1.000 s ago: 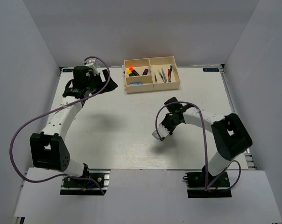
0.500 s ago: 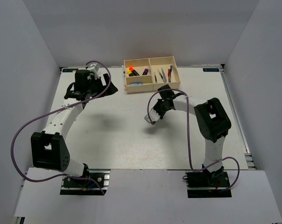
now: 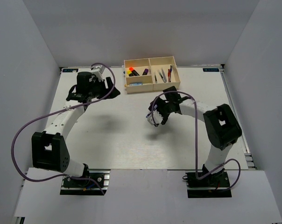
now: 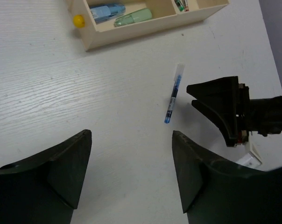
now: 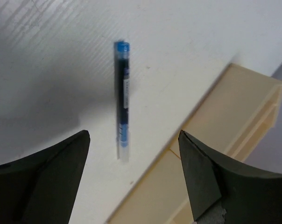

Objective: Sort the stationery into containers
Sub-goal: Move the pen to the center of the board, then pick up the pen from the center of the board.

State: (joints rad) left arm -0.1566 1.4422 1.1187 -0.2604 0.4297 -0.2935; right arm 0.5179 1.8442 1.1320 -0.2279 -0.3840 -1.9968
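Ahead of my wide-open, empty right end effector [image 5: 133, 137] a pen [image 5: 123, 102] lay beside the tray [image 5: 225, 135]; my left end effector [image 4: 131, 137] gaped empty too

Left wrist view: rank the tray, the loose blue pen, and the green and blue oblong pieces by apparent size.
1. cream tray, though partly cropped by the frame
2. blue pen
3. pale green piece and pale blue piece: they look alike, so not ranked
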